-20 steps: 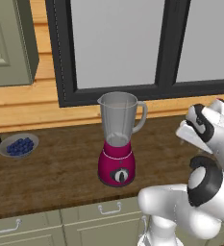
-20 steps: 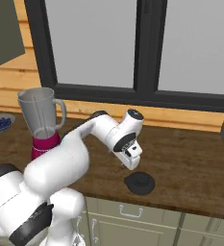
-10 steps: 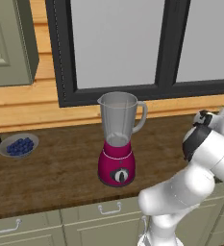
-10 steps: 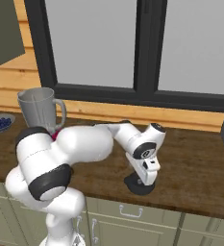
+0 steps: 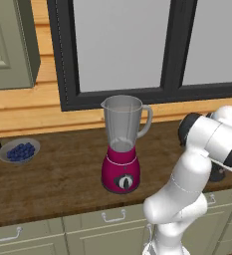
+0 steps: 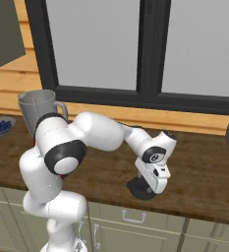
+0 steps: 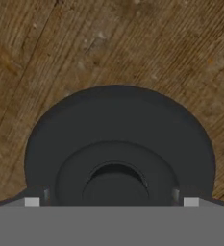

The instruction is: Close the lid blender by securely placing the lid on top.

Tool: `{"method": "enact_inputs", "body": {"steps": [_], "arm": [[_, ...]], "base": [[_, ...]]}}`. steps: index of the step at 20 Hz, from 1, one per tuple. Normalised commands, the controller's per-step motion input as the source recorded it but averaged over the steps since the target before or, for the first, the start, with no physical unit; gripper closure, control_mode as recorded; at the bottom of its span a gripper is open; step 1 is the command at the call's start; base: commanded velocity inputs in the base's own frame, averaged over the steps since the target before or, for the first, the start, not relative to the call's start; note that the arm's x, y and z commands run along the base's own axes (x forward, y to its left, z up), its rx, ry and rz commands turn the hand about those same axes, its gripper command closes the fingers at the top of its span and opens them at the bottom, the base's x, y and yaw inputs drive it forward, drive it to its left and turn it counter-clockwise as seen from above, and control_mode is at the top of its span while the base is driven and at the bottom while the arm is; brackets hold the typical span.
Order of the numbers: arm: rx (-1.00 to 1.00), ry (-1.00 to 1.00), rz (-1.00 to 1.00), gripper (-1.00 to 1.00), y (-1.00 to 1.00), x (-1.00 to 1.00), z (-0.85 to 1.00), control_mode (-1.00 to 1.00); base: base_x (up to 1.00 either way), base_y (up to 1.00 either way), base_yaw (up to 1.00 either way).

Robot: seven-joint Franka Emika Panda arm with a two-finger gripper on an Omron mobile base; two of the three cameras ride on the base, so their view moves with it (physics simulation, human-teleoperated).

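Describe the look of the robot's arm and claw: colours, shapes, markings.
The arm is glossy white, built of rounded, bulbous segments with black bands at the joints. A round black cap with small markings sits at the wrist. The claw has a boxy white body; its finger tips are small and light grey.

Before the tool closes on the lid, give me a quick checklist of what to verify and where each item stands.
1. Lid flat on the wooden counter: ok.
2. Tool lowered onto the lid: ok, right base view has it right at the lid.
3. Tool centred over the raised knob: ok, knob sits midway in the hand view.
4. Fingers straddling the knob, open enough: cannot tell, tips hardly show.
5. Blender upright, jar top open to take the lid: ok.
6. Bowl of blueberries away from the carry path: ok, it sits far beyond the blender.
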Motion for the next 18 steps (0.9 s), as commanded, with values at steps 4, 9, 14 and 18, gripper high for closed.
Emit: {"method": "enact_inputs", "body": {"steps": [4,9,14,18], "arm": [[0.00,0.05,0.00,-1.00,0.01,0.20,-0.32,-1.00],[0.00,0.01,0.00,-1.00,0.00,0.02,-0.20,-1.00],[0.00,0.00,0.00,-1.00,0.21,0.00,-0.30,-1.00],[0.00,0.00,0.00,-1.00,0.24,0.00,-0.35,-1.00]], "base": [[0.00,0.00,0.00],[0.00,0.00,0.00],[0.00,0.00,0.00],[0.00,0.00,0.00]]}}
